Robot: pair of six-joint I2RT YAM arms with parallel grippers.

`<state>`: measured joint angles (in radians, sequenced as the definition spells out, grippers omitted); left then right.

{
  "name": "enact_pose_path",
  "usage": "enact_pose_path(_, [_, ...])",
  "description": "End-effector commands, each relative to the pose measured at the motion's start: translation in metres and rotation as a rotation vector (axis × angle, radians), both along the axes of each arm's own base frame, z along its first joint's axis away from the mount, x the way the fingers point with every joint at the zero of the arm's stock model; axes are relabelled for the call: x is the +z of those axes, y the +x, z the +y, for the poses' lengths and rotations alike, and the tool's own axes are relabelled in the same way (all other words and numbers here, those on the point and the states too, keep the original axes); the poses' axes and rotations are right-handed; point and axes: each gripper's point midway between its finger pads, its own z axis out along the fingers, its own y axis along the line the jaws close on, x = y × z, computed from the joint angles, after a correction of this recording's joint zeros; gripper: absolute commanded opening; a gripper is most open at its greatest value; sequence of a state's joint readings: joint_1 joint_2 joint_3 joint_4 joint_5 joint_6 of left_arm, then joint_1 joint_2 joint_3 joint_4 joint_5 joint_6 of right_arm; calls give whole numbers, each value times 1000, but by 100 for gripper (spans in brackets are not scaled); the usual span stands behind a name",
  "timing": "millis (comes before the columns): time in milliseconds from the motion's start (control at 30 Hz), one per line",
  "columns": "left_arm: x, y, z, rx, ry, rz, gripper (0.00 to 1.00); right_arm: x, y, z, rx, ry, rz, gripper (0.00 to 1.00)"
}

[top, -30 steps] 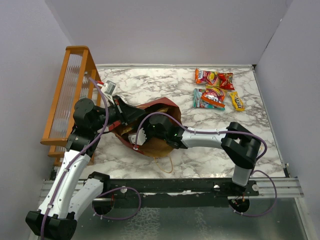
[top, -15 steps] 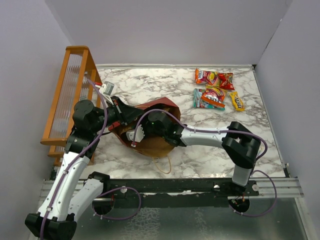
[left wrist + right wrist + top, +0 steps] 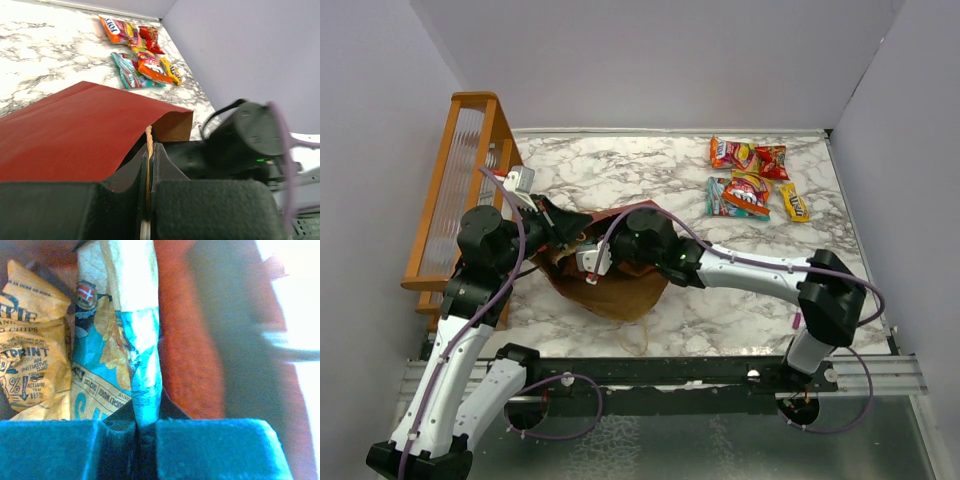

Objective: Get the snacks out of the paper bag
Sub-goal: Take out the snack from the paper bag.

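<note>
Gripper (image 3: 145,429) tight on seemingly teal packet (image 3: 144,360)

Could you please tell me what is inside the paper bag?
A teal chip packet, pinched by the right gripper, and a yellow chip packet beside it. The rest of the paper bag is hidden by its own walls and the right arm.

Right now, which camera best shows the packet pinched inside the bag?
The right wrist view: the teal packet, close up, pinched between the jaws, a yellow packet beside it. From above, the right arm and bag hide it; the left wrist sees the bag's red outside, not inside.
</note>
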<state>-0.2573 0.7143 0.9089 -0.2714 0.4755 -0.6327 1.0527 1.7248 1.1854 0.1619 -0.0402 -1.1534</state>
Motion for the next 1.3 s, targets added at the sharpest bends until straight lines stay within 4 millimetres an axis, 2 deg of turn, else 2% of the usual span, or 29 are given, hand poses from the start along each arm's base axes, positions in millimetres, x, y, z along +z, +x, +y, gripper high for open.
enact_pose_path(0, [8,4,9,60,27,-26,0,97,-30,6,124,219,3,1])
enact_pose_path(167, [11,5,10,66,31,-33,0,128,-41,-2,150,269,0,1])
enact_pose_path(367, [10,5,14,86,42,-29,0,148,-55,-18,176,288,-3,1])
enact_pose_path(467, [9,5,14,87,41,-27,0,139,-62,-26,187,262,15,1])
enact_pose_path(533, [10,5,13,84,39,-28,0,129,-61,-31,166,239,28,1])
enact_pose_path(667, [7,5,14,85,38,-24,0,121,-62,-36,148,233,57,1])
enact_pose_path(833, [7,6,14,85,41,-24,0,115,-81,-35,227,195,125,1])
enact_pose_path(900, [5,6,14,87,46,-21,0,131,-87,-37,245,226,137,1])
enact_pose_path(1000, [1,7,14,90,52,-11,0,165,-98,-46,277,291,120,1])
enact_pose_path(1033, [0,8,14,91,53,-9,0,181,-104,-53,291,319,102,1])
enact_pose_path(1133, [0,7,16,98,54,-13,0,215,-117,-71,317,371,59,1])
enact_pose_path(1267, [-1,8,17,103,59,-14,0,252,-130,-94,323,433,16,1])
